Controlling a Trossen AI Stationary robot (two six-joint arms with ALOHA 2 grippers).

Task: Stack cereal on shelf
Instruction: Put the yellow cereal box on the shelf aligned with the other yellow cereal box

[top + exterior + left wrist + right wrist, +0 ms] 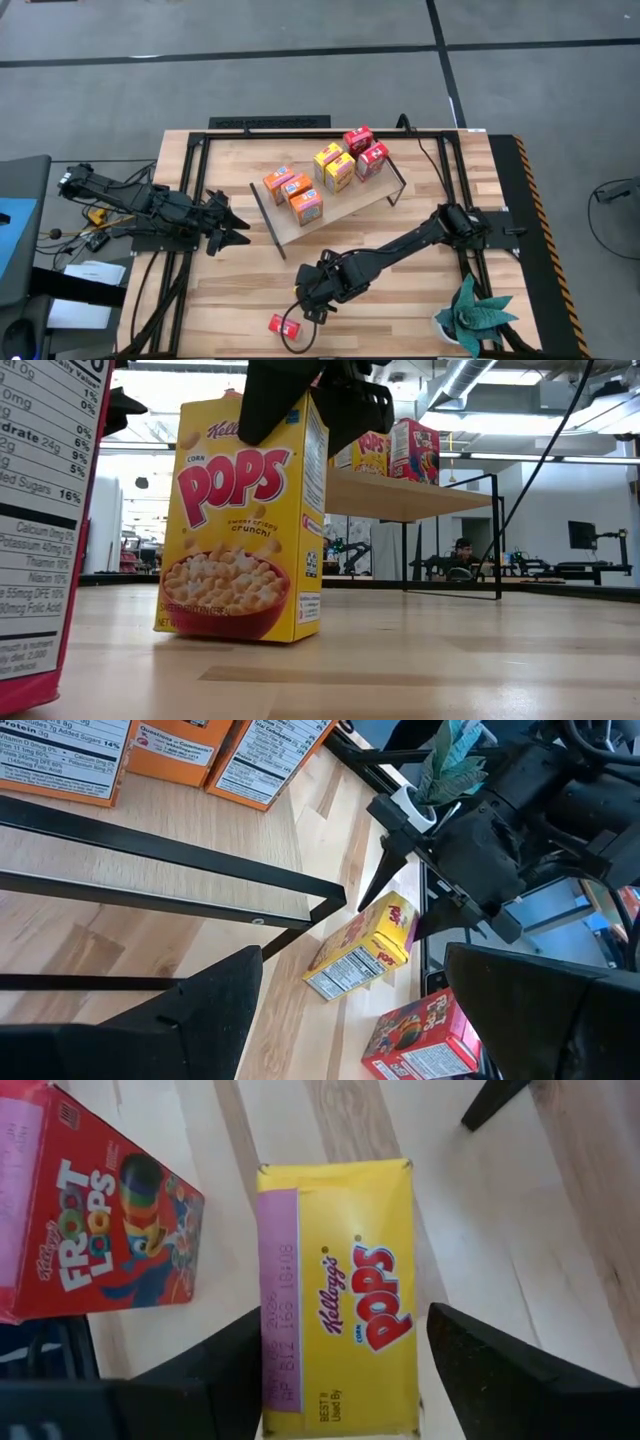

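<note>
The wide light-wood shelf board with thin black rod frames [335, 200] lies at the table's centre, its long axis running from eight o'clock to two o'clock in the high view. On it stand seven small cardboard cereal boxes: three orange [293, 192] toward its eight o'clock end, two yellow [334, 166] midway, two red [366, 152] toward two o'clock.

The right gripper [318, 288] hangs at the shelf's six o'clock side, over an upright yellow Corn Pops box [338, 1300]. Its two dark fingers stand apart, one on each side of the box's narrow top, not visibly pressing it. The top's long axis runs parallel to the fingers, so closing should pinch the broad faces. In the low view the box stands on the bare tabletop, printed front toward that camera.

A red Froot Loops box [283, 324] stands just beside it, at seven o'clock of the gripper.

The left gripper [232, 226] waits at the shelf's eight o'clock end, fingers spread and empty, farther from both loose boxes.
</note>
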